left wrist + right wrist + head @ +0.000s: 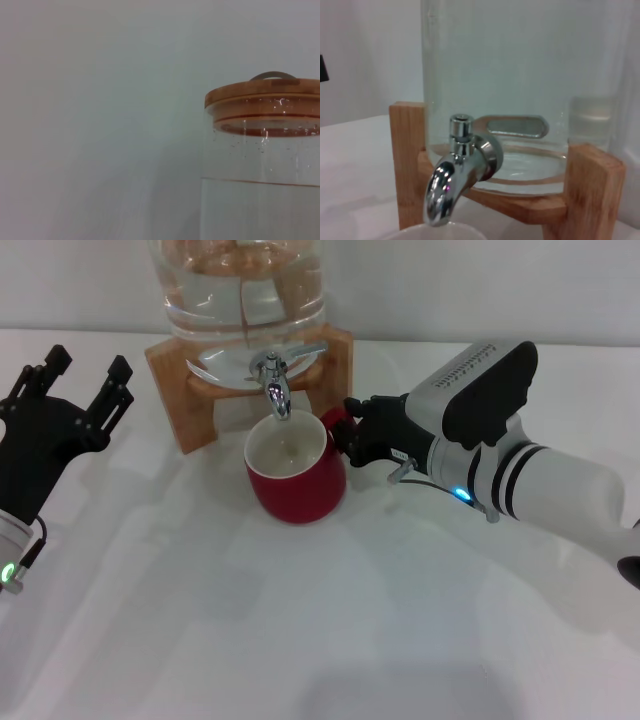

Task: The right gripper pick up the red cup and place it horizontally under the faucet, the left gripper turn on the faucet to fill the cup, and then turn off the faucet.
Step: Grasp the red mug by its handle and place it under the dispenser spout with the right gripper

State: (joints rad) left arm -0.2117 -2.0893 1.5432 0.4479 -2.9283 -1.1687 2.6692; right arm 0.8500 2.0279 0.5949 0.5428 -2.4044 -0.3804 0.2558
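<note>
Cup (296, 475) stands upright under the faucet (274, 380), right gripper (352, 432) jaws clenched on its handle; left gripper (80, 380) jaws released, well apart.

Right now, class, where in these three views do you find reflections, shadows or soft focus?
Head view: the faucet shines with bright reflections, and the red cup casts a soft shadow on the table. Right wrist view: the spout mirrors the room. Left wrist view: the glass jar and its wooden lid look soft.

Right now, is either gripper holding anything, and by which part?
The right gripper holds the red cup by its handle side, under the faucet. The left gripper holds nothing, jaws open.
</note>
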